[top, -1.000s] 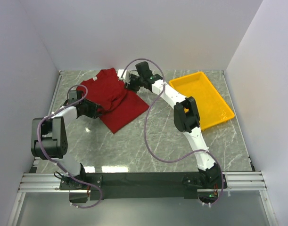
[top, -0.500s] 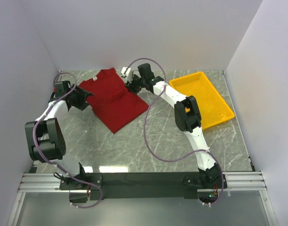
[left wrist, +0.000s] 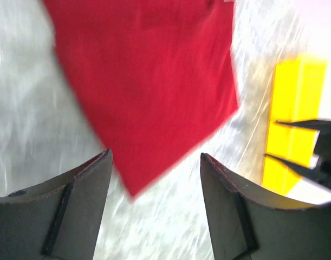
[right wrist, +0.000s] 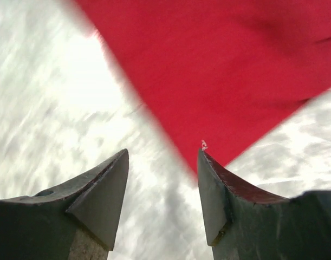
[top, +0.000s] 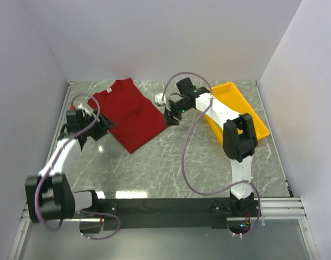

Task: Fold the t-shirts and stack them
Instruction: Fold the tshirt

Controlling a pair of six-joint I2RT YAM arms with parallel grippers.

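Shirt: dark red cloth t-shirt (top: pixel 130 115), far left.
Left claw (left wrist: pixel 154 157): open, empty.
Right claw (right wrist: pixel 162 154): open, empty.
Left wrist, not right: yellow plastic tray (left wrist: pixel 295 108).

The red shirt (left wrist: pixel 149 81) lies on the grey desk (left wrist: pixel 24 124). The hand (left wrist: pixel 154 153) hangs over its corner, fingers apart, nothing between them. A yellow tray (left wrist: pixel 292 108) sits to the right.
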